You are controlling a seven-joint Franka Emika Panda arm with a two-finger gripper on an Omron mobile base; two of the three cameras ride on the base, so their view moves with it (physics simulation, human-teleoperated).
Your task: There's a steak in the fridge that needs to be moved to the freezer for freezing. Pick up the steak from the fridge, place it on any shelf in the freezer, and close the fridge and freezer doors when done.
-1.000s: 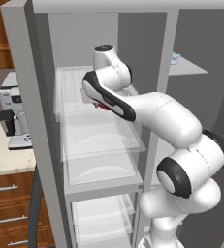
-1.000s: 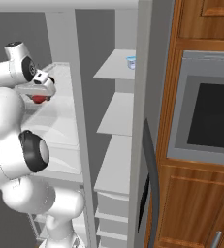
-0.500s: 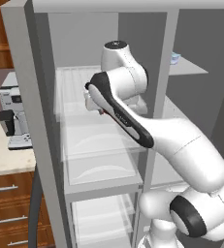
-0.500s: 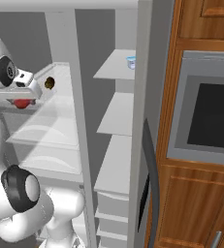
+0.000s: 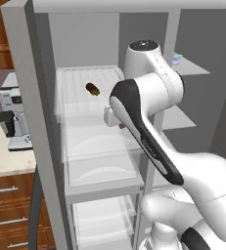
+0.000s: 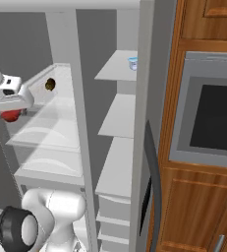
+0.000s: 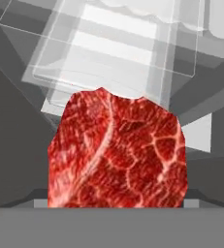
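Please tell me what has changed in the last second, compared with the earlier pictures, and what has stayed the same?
The arm has swung its elbow back and away from the open fridge. In the right base view the gripper with the steak under it has shifted left. The steak sits close against the hand camera, so it seems held. The dark brown item on the glass shelf, the small cup in the freezer and the base stayed put.

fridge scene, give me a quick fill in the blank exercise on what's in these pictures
1. The meat that looms close in the hand view, the steak, is bright ____ in colour.
2. The dark brown oblong item lies on a clear ____ shelf of the fridge.
3. The small pale blue cup stands on the ____ shelf of the freezer.
4. On the counter left of the fridge stands a ____ machine.

Missing words: red; glass; top; coffee
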